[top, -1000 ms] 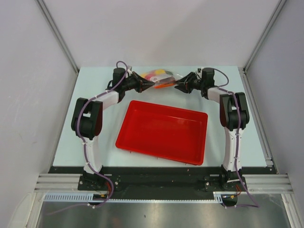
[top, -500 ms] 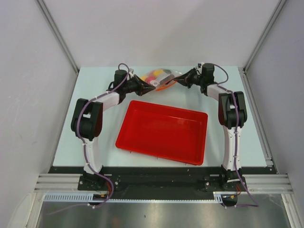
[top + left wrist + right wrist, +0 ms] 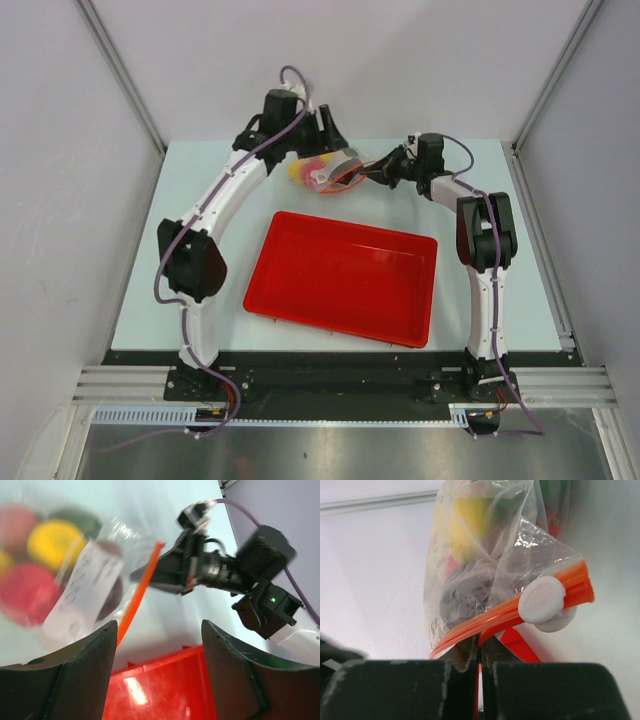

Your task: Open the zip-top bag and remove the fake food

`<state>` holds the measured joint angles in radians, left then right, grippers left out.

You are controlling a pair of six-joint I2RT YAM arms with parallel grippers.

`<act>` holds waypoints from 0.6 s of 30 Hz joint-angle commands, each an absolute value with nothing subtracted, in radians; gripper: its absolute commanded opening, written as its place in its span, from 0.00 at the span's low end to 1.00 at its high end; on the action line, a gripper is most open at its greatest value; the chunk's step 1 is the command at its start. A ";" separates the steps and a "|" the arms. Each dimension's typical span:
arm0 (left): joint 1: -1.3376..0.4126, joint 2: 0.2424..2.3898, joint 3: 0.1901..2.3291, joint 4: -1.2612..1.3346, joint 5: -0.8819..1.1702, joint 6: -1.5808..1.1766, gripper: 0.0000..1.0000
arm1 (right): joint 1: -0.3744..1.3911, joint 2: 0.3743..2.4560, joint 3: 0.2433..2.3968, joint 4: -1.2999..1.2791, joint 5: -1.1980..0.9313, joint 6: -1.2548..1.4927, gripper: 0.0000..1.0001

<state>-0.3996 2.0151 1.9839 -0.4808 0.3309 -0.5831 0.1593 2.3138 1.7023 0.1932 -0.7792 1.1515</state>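
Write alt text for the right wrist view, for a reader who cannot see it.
The right gripper, jaws shut, pinches the orange zip strip of a clear zip-top bag beside its white slider. Yellow, dark and red fake food shows through the plastic, over a pale table.

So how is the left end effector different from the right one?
The left end effector is open; the right end effector is shut. The left one holds nothing, while the right one pinches the orange zip strip of the zip-top bag. The left one is apart from the bag; the right one touches it. Both have two dark fingers and are close to the bag.
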 commanded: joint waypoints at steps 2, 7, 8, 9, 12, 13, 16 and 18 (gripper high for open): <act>-0.551 2.089 2.180 -0.617 0.034 -0.192 0.64 | 0.161 2.249 1.784 0.128 -0.833 1.102 0.00; -0.558 2.173 2.210 -0.581 0.002 -0.149 0.65 | 0.155 2.244 1.851 0.026 -0.828 1.052 0.00; -0.560 2.181 2.221 -0.574 0.002 -0.131 0.67 | 0.153 2.244 1.850 0.028 -0.830 1.061 0.00; -0.563 2.184 2.223 -0.565 -0.014 -0.124 0.70 | 0.152 2.243 1.847 0.032 -0.834 1.068 0.00; -0.572 2.213 2.241 -0.529 -0.051 -0.098 0.76 | 0.150 2.244 1.842 0.038 -0.842 1.078 0.00; -0.575 2.229 2.249 -0.529 -0.066 -0.088 0.77 | 0.149 2.246 1.842 0.041 -0.844 1.081 0.00; -0.577 2.253 2.281 -0.534 -0.156 -0.089 0.76 | 0.150 2.243 1.829 0.067 -0.853 1.101 0.00; -0.577 2.261 2.276 -0.511 -0.179 -0.094 0.74 | 0.152 2.238 1.818 0.075 -0.853 1.106 0.00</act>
